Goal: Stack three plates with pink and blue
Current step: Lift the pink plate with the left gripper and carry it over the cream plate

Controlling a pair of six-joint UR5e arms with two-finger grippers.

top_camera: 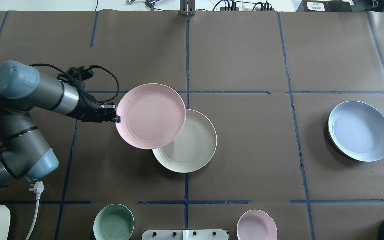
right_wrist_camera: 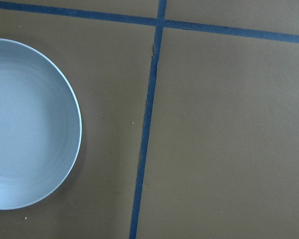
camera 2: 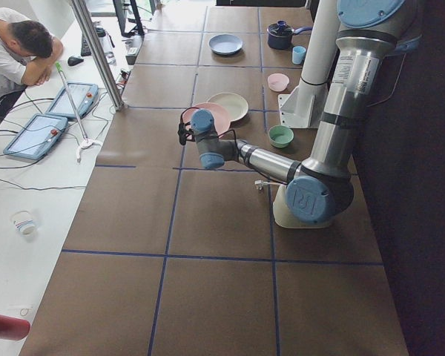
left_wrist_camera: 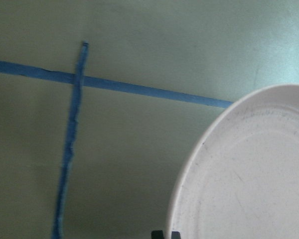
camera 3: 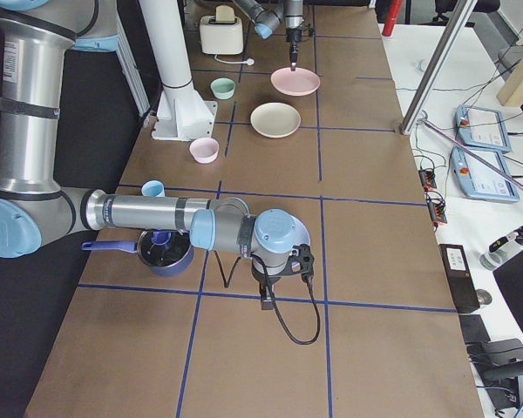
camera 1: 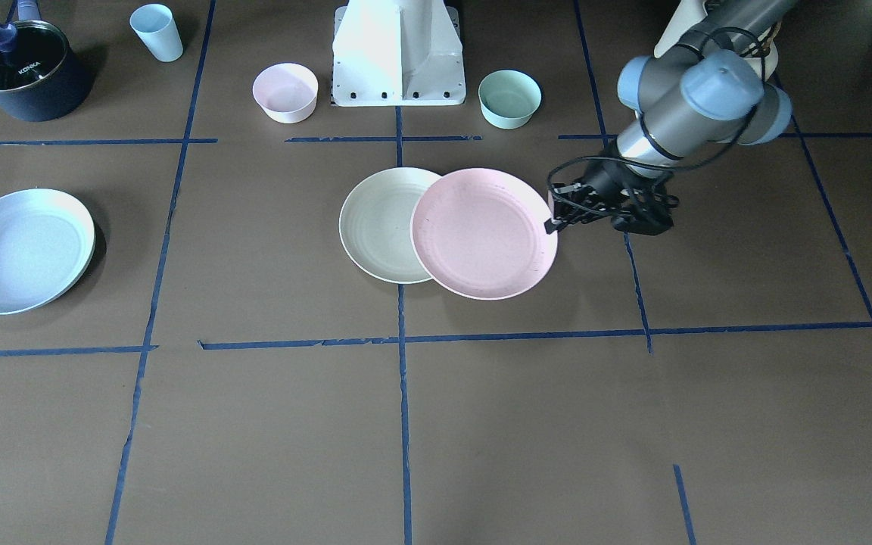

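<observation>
Pink, round and face up (so no long axis to speak of), the pink plate [top_camera: 150,115] hangs left of centre in the overhead view. Its left rim is pinched in the left claw [top_camera: 115,115], and its lower right edge overlaps the cream plate [top_camera: 192,146] on the brown surface [top_camera: 245,150]. The blue plate [top_camera: 360,130] lies well apart at frame right. The right claw [camera 3: 267,301] shows only from the side, so I cannot tell its state.

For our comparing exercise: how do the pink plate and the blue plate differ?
The pink plate is gripped at its rim by the left gripper; the blue plate lies free. The pink plate overlaps the white plate; the blue plate sits alone. Both are round and shallow.
</observation>
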